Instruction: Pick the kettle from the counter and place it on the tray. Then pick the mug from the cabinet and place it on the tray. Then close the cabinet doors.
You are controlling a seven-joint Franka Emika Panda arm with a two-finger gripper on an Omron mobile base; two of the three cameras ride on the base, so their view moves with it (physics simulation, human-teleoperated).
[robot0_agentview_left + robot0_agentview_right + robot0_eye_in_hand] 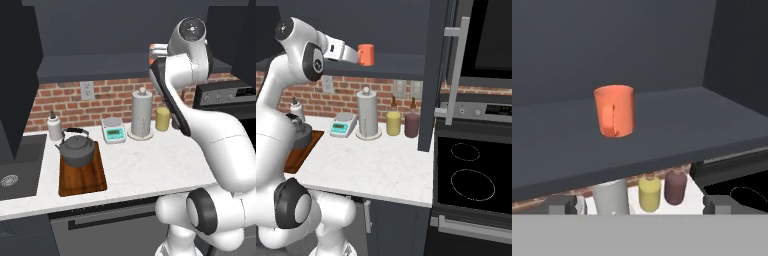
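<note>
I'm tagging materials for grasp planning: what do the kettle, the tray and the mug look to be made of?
Kettle: probably metal, matte dark grey body with a black arched handle.
Tray: looks like wood, brown with streaky grain and a slight sheen.
Mug: likely glazed ceramic or plastic; flat orange-red, smooth, no pattern. The rendering leaves that one open.

The arm hides most of the mug [158, 50] in the left base view. It also covers much of the kettle [300, 131] and the tray [302, 150] in the right.
</note>
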